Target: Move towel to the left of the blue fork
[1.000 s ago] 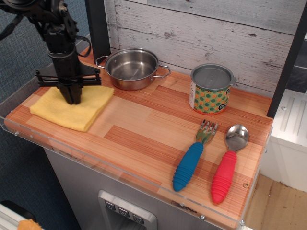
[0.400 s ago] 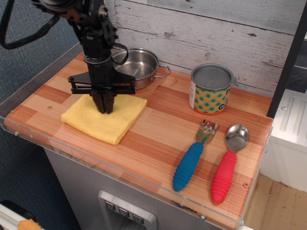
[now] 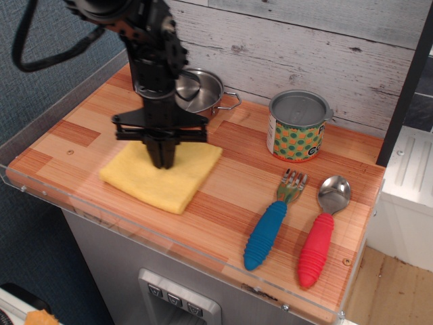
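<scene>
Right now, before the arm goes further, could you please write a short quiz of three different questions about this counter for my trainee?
1. True or false: the towel touches the blue fork.
2. Which thing stands nearest behind the fork's tines? A) the steel pot B) the dotted can C) a glass cup
3. Fill in: the gripper presses down on the ____.

Key:
1. False; bare wood lies between them.
2. B.
3. Towel; the jaws stand close together on the cloth, but whether they pinch it cannot be told.
</scene>
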Robot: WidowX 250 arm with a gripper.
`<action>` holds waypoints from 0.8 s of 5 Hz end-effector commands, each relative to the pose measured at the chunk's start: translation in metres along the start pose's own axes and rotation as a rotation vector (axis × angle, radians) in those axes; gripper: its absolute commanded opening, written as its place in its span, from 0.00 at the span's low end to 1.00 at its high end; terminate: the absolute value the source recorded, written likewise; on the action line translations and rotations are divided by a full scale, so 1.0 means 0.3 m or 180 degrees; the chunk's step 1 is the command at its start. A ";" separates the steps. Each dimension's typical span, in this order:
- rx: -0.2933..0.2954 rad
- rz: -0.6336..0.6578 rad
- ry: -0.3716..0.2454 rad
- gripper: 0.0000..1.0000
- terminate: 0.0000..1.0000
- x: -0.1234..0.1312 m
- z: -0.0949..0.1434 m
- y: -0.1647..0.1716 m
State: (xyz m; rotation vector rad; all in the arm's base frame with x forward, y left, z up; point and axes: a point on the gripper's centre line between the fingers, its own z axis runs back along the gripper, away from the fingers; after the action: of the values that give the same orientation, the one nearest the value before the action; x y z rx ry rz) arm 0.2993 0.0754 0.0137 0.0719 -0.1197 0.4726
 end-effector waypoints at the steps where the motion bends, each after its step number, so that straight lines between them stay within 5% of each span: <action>1: -0.0116 -0.0031 -0.0166 0.00 0.00 0.000 0.071 -0.053; 4: -0.0160 -0.0015 -0.0127 0.00 0.00 -0.031 0.074 -0.084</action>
State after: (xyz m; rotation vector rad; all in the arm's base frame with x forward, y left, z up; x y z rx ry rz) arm 0.2981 0.0453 0.0173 0.0352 -0.1219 0.4692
